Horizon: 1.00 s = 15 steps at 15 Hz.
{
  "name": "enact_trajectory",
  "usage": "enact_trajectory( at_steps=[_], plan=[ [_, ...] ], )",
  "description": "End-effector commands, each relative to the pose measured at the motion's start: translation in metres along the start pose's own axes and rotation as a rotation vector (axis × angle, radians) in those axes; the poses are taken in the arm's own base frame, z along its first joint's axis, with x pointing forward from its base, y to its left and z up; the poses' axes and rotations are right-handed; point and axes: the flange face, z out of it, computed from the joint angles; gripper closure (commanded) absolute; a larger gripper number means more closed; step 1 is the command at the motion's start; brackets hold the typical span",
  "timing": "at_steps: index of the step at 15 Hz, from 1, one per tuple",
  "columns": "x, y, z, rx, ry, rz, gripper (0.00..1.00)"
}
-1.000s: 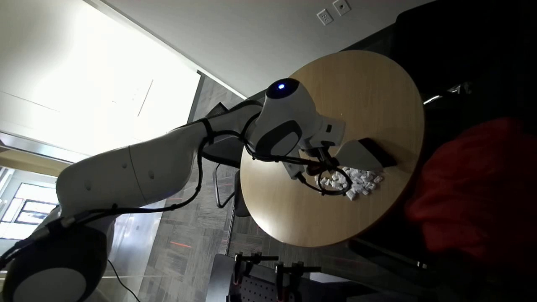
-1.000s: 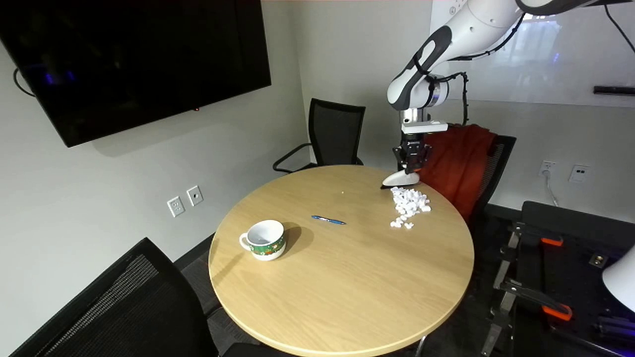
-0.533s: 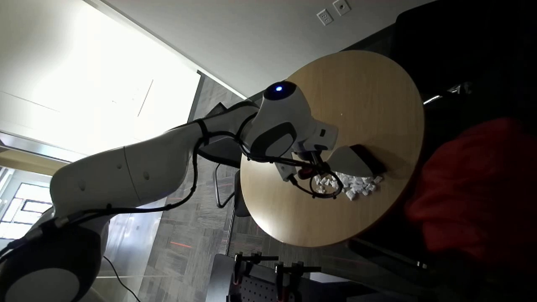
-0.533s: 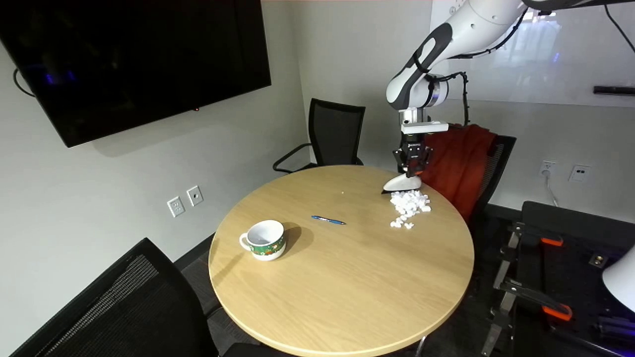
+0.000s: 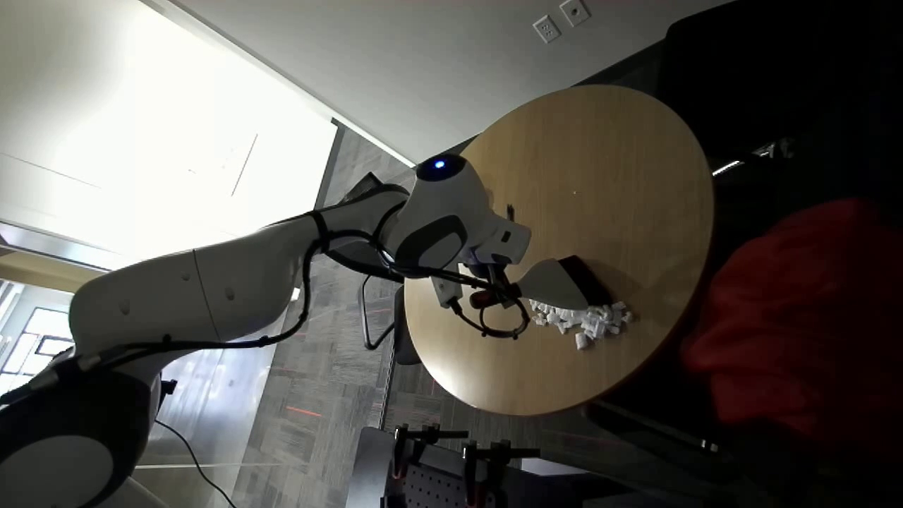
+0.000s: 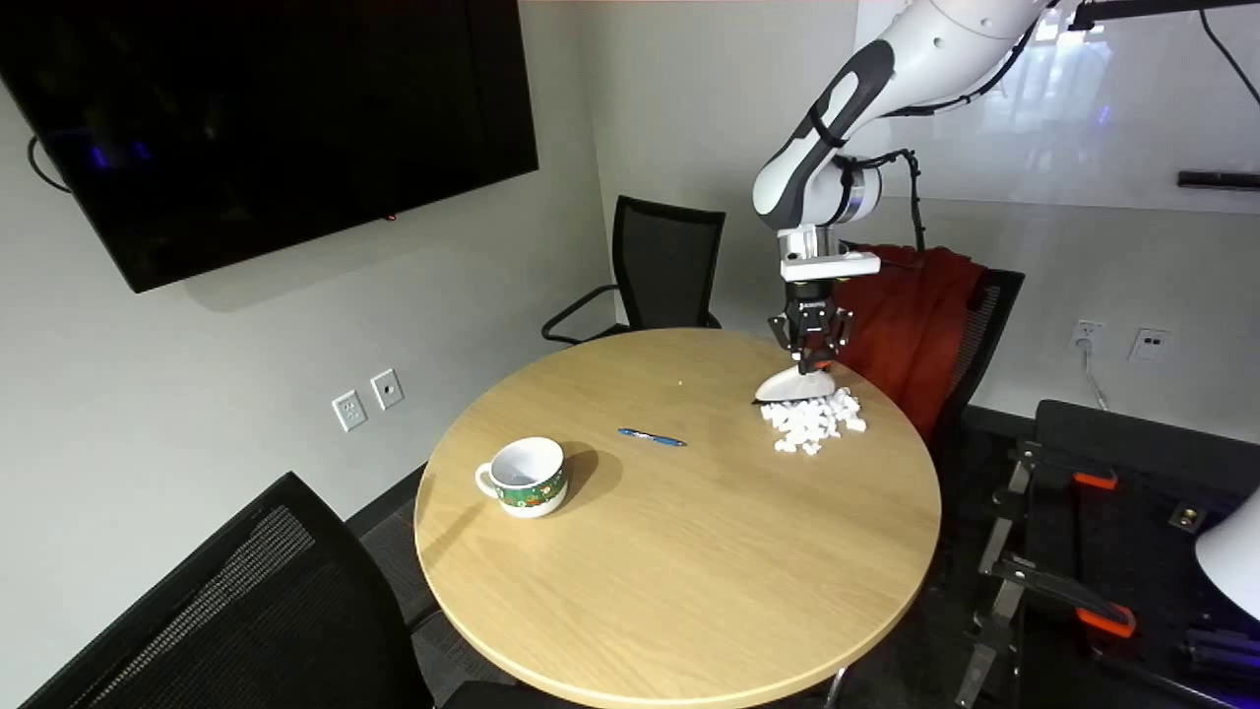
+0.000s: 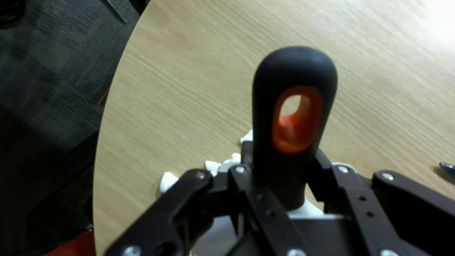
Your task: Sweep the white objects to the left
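Observation:
The white objects are a loose cluster of tiny white bits [image 5: 592, 323] on the round table, also in an exterior view [image 6: 812, 423]. A few show in the wrist view [image 7: 167, 181], left of the jaws. A hand brush with a grey-white body [image 5: 552, 283] and dark bristles stands at the cluster's edge, bristles down, touching or just over the bits; its body also shows in an exterior view [image 6: 795, 385]. My gripper [image 7: 284, 160] is shut around its black handle [image 7: 295, 71], which has an orange-lined hole. The brush and jaws hide part of the cluster in the wrist view.
A white mug with a green band [image 6: 530, 483] and a blue pen [image 6: 652, 436] lie on the table [image 6: 689, 591]. The pen tip shows in the wrist view [image 7: 447, 168]. A chair with red cloth [image 6: 906, 335] stands at the far edge; another chair [image 6: 669, 261] stands behind.
The arm and brush have moved left and slightly down in an exterior view, and towards the camera in an exterior view. The nearby white bits have been pushed and the cluster is reshaped.

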Motion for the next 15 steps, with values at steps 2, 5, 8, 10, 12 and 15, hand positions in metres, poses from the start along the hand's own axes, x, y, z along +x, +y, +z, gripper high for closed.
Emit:
enact_trajectory(
  at_steps=[2, 5, 8, 10, 12, 15],
  plan=[
    [-0.050, -0.027, 0.021, -0.011, -0.063, -0.007, 0.88],
    [-0.081, -0.049, 0.044, -0.050, -0.106, -0.047, 0.88],
    [-0.110, -0.067, 0.064, -0.083, -0.141, -0.097, 0.88],
    [-0.131, -0.077, 0.073, -0.097, -0.162, -0.137, 0.88],
    [-0.150, -0.083, 0.079, -0.105, -0.169, -0.170, 0.88],
    [-0.170, -0.082, 0.069, -0.083, -0.117, -0.194, 0.88]
  ],
)
